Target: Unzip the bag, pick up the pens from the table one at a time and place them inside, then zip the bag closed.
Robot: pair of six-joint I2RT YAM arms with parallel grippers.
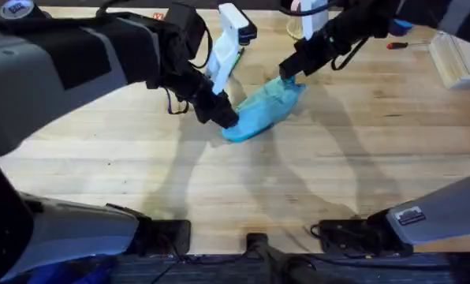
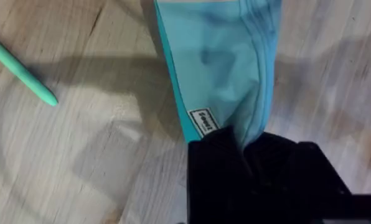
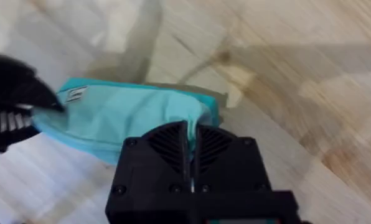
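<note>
Both grippers are pinching the soft turquoise fabric pouch point(image 1: 262, 109): left gripper point(image 1: 223, 116) clamping one end, right gripper point(image 1: 289, 69) closed on the other; limp cloth, needing end grips.

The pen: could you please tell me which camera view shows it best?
The left wrist view: the pen lies bare on the table, clear of the bag, one end cut off by the frame. Overhead, just a green sliver shows beside a white object. In the right wrist view, I can't find it.
</note>
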